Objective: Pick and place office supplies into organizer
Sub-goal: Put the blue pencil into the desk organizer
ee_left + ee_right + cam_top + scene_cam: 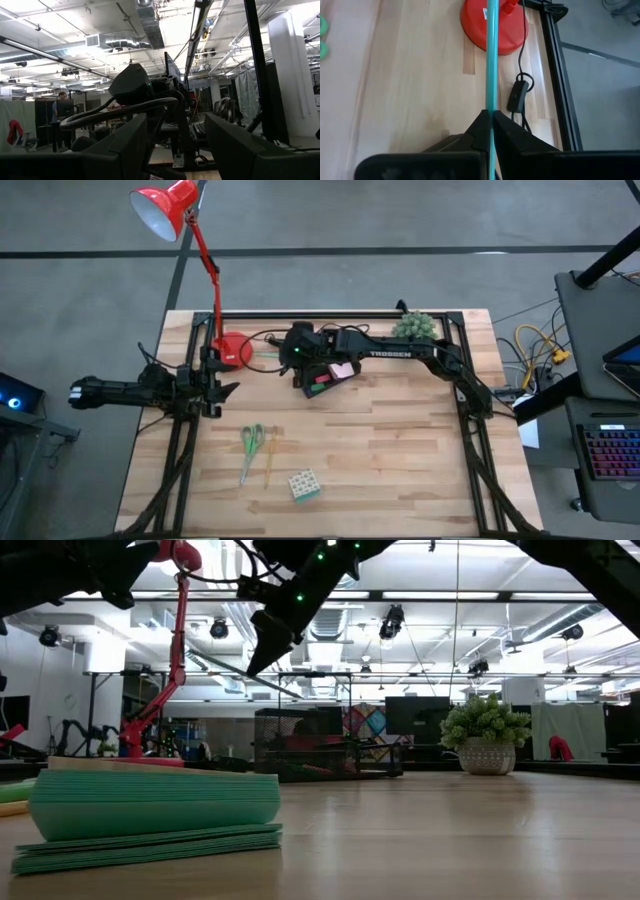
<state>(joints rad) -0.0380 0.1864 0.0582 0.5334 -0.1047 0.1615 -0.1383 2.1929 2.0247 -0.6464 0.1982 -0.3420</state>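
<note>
My right gripper (293, 362) hangs above the table's far middle, shut on a teal pen (492, 55). The pen sticks out ahead of the fingers toward the red lamp's base. Right beside the gripper stands the black organizer (312, 372), with a pink pad (343, 370) and a green piece inside. Green-handled scissors (251, 442), a yellow pencil (270, 458) and a green paper stack with a pale patterned top lie flat on the near part of the table. My left gripper (226, 390) waits at the left side, open, with nothing between its fingers (125, 145). My right gripper pinches the teal pen's shaft (491, 114) between its two fingertips. The fingers slant down toward the table's left side, and the pen runs on in line with them. The pen is lifted clear of the table; its far end runs out of the wrist view.
The red lamp's round base (233, 350) and its cord with a switch (517, 95) lie just ahead of the pen. A small green plant (413, 328) stands at the far edge. A green stack (150, 805) sits close to the low camera. Bare wood lies right of the stack.
</note>
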